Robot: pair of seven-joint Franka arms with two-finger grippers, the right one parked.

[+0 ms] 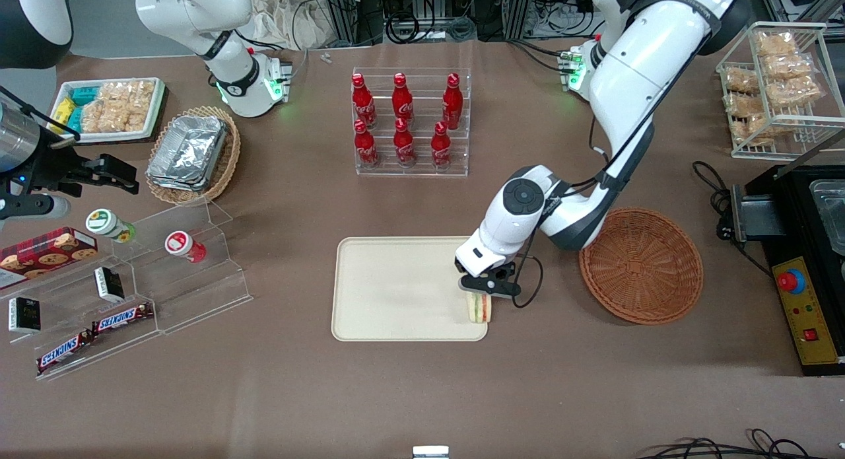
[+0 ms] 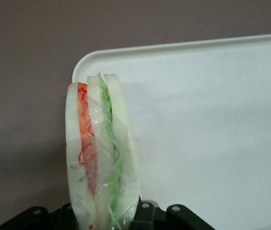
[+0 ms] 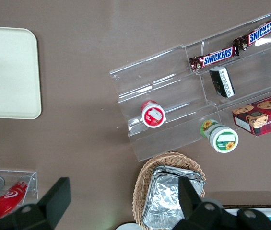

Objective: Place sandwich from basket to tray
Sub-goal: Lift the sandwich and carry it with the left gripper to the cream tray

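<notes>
The left arm's gripper point(image 1: 479, 299) holds the wrapped triangular sandwich point(image 1: 478, 308) over the cream rectangular tray's point(image 1: 396, 287) corner; easing it inward before release would likely seat it securely.

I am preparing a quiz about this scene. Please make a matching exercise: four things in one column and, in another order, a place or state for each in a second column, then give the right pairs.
Things:
1. sandwich
2. basket
3. tray
4. end effector

Places or states:
A. round and woven, with nothing in it
B. just above the tray's corner, shut on the sandwich
C. flat and cream, nearer the front camera than the red bottles
D. held on edge, wrapped, orange and green filling showing

Pairs: 1-D, 2-A, 3-C, 4-B
</notes>
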